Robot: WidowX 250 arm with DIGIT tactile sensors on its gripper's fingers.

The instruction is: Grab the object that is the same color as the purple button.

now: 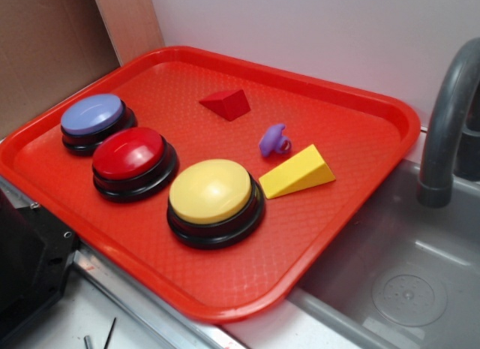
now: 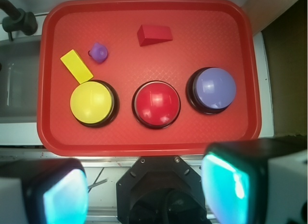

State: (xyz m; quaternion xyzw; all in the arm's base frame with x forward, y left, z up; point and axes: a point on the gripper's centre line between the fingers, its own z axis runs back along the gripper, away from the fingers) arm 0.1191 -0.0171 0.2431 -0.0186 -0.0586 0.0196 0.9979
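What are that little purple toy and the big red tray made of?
The purple toy looks like smooth, slightly glossy molded plastic, judging by its rounded knobs. The red tray seems hard plastic too: one piece, with a fine waffle-textured floor and a smooth raised rim.

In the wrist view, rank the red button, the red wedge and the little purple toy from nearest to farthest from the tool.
1. Red button: middle of the button row, just ahead of the tool.
2. Red wedge: beyond it, toward the tray's far edge.
3. Purple toy: far side, off to the left beside the yellow wedge.
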